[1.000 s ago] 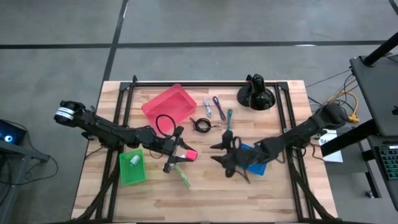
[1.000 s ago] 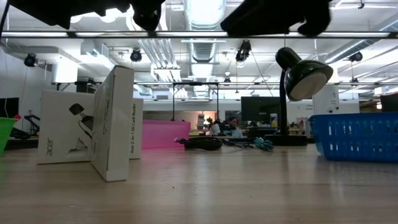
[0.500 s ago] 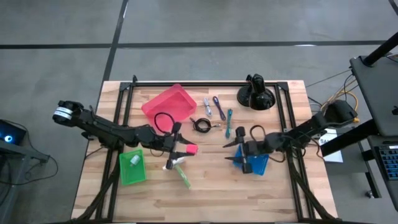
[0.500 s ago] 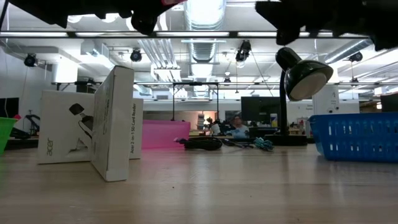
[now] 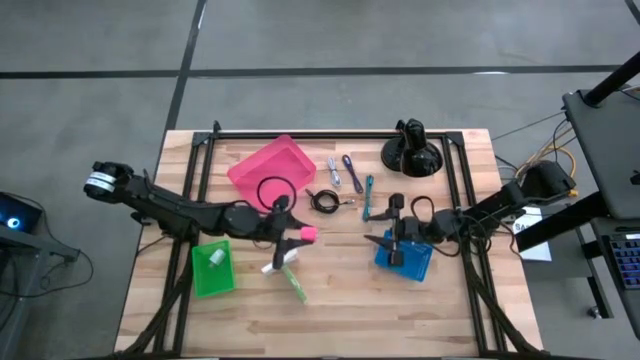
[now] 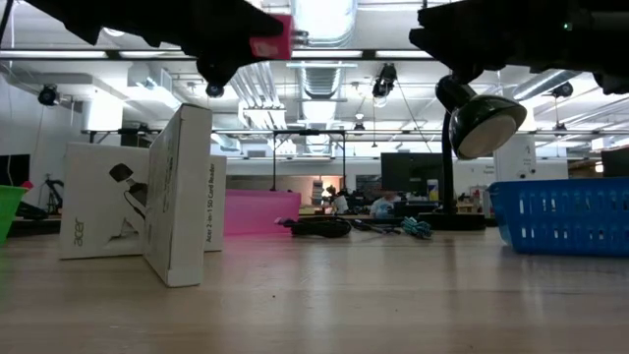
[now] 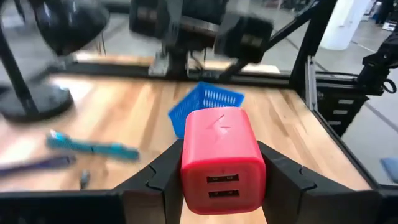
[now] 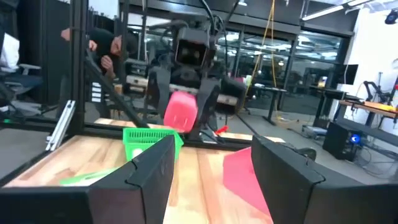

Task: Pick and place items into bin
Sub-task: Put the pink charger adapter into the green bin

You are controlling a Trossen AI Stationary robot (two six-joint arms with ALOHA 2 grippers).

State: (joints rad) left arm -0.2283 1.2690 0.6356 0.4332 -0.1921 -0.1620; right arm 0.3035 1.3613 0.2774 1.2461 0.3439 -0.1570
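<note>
Task status: early to mid stage, by judgement. The black coiled cable (image 5: 322,201), the purple, blue and teal sticks (image 5: 351,175) and a white-and-green stick (image 5: 290,277) lie loose on the counter (image 5: 330,310), outside the pink bin (image 5: 273,165), green bin (image 5: 211,268) and blue bin (image 5: 404,256).

Left end effector (image 5: 290,238): closed on the red block (image 7: 222,158), raised above the counter centre, between the green and blue bins.

Right end effector (image 5: 390,232): open, holding nothing, positioned over the blue bin
</note>
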